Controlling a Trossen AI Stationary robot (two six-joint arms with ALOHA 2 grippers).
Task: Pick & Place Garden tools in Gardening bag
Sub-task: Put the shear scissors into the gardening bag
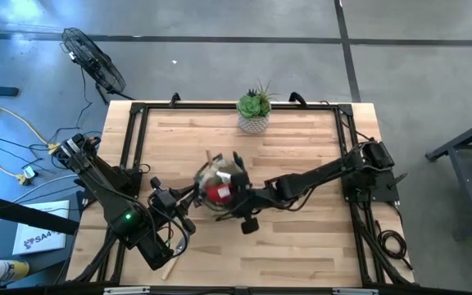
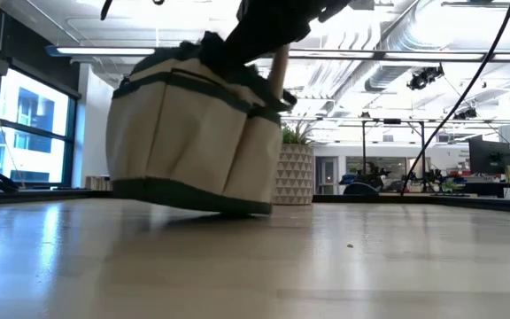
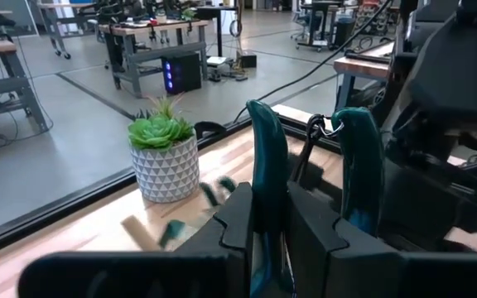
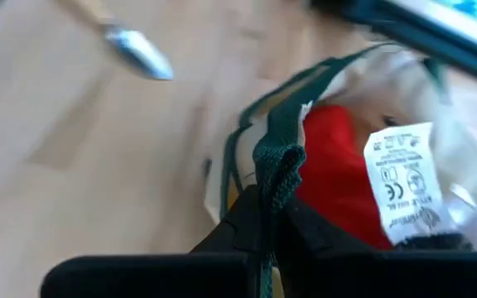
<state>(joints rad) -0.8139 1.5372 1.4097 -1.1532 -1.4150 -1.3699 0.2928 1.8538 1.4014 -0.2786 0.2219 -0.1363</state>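
While both arms meet at the middle of the overhead frame, the gardening bag sits there on the wooden tabletop, below the succulent in its white pot at the upper centre. The right pincer is clamped tight on the bag's dark green rim, the fabric bunched between its fingers; just beyond, inside the bag, lies the red glove-like item with a white care label. From the table-level camera the bag fills the left half of the frame and is tipped, its left bottom edge raised off the tabletop while the right bottom edge rests on it, with the patterned pot behind it to the right. The left pincer is nearly closed on a hand tool's glossy teal-green handle, which rises upright between its fingers; the tool's second handle stands just beside it to the right. A metal-tipped, wooden-handled tool shows at the upper left of the right wrist picture, blurred, lying on the tabletop.
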